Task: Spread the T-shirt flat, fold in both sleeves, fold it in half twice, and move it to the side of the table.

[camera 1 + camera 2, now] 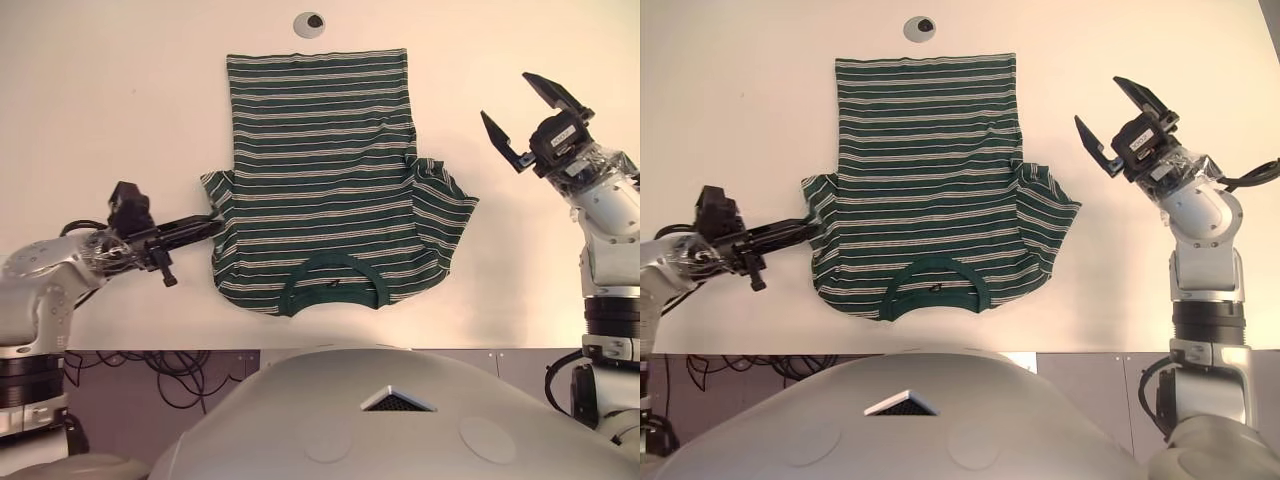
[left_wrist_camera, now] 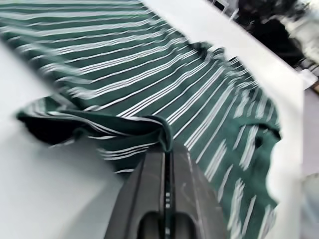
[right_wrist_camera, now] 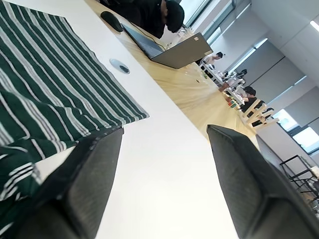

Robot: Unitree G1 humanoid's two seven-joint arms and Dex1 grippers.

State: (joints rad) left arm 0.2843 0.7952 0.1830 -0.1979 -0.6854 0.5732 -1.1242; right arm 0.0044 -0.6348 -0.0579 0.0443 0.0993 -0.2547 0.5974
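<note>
The left gripper, fingers pinched shut on the hem of the left sleeve, meets the T-shirt at its 9 o'clock. The right gripper hangs off at 3 o'clock, jaws spread wide and clear of the cloth. The striped shirt lies mid-table, collar at 6 o'clock and hem at 12. Soft, light and limp, it will likely sag and drag, so sleeve hems and shoulder seams look the surest holds.

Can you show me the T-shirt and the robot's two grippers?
T-shirt [image 1: 320,150]: left eye view, middle of striped body.
left gripper [image 1: 212,225]: left eye view, fingertips shut on sleeve.
right gripper [image 1: 504,94]: left eye view, between open fingertips.
</note>
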